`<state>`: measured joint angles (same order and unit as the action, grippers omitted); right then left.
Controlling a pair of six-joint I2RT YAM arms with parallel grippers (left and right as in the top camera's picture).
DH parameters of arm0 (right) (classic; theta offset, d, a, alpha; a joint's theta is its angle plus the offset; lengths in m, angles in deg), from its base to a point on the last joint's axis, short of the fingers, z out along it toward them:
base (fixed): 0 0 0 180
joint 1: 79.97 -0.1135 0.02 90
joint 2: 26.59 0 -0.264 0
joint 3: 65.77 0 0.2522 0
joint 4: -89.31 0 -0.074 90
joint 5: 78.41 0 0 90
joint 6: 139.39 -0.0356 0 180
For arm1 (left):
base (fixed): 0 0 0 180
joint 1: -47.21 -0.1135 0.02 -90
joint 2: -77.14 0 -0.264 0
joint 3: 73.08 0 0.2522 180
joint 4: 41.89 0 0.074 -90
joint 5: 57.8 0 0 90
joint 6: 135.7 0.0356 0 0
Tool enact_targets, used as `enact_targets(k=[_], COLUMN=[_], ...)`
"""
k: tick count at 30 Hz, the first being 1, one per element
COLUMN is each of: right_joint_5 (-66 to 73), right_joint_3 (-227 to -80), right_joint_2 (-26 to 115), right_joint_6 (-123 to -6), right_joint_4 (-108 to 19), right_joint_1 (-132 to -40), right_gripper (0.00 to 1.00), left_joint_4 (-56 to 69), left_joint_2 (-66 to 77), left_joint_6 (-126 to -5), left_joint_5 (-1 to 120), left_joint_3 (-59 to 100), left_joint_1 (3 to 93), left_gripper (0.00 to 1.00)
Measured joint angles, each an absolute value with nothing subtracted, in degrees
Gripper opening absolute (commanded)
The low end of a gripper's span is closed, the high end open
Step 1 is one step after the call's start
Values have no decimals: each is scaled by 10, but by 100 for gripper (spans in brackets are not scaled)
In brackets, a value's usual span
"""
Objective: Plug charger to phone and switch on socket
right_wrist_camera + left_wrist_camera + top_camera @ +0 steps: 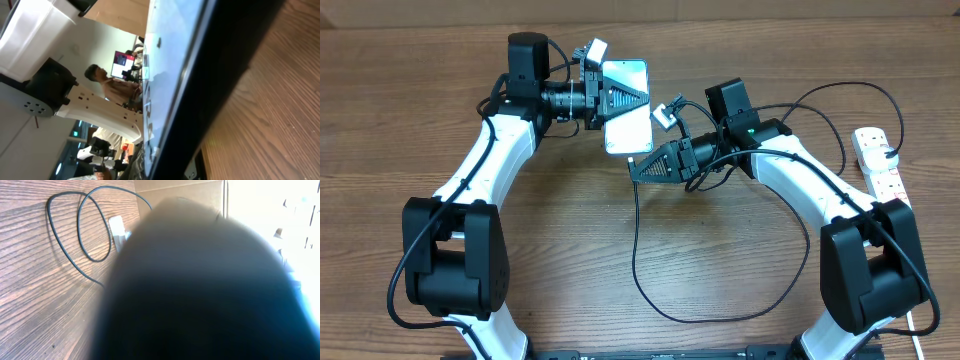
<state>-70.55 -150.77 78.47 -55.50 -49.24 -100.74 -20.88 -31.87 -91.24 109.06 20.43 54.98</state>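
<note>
**Wood Grain and Glare**

Looking down on a brown worktop (570,270), grain running side to side, light falling evenly. Seeing a paler strip (800,8) bordering its far edge. Catching, from the left wrist view, a tan board (175,185) standing behind the wood, and white glare (300,210) washing out the right side.

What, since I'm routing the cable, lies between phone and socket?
Overhead: the right arm and loops of the charger lie between phone and socket.
</note>
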Motion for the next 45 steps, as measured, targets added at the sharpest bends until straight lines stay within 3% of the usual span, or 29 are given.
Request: enact_targets(k=[45], right_joint_5=[-707], right_joint_3=[-1502], right_joint_2=[785], right_joint_6=[-664], right_joint_4=[-579], right_joint_1=[-998], right_gripper=[4], left_joint_4=[-218], left_joint_2=[-318], left_joint_6=[-923], left_joint_5=[1079], left_joint_3=[204], left_joint_1=[554], left_gripper=[4])
